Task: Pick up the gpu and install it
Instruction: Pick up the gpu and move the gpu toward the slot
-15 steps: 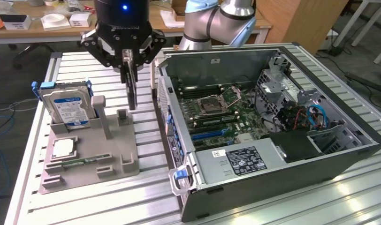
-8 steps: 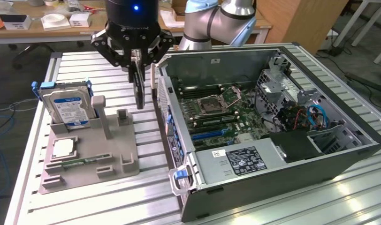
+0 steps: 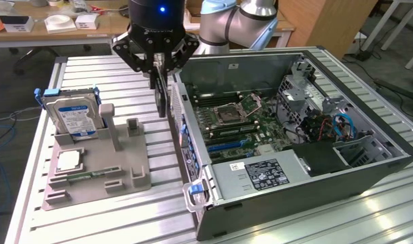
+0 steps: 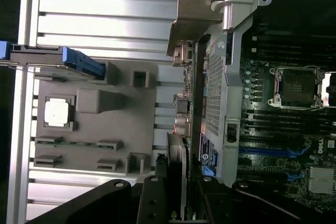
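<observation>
The grey fixture (image 3: pixel 105 173) sits nearest on the tabletop (image 3: pixel 111 218), carrying the hard drive (image 3: pixel 72 117) upright at its far end. Beside it, toward the exterior view's right, the computer case (image 3: pixel 261 213) lies open with the motherboard (image 3: pixel 230 122) and its blue expansion slots (image 3: pixel 227 145) exposed. Farther back, the gripper (image 3: pixel 159 68) is closed on the top edge of the gpu (image 3: pixel 162 99). The card hangs directly below the gripper with its long axis roughly level and is seen edge-on. It is clear of the tabletop, between the fixture and the case's outer wall. The slots lie to the exterior view's right of the card, inside that wall.
</observation>
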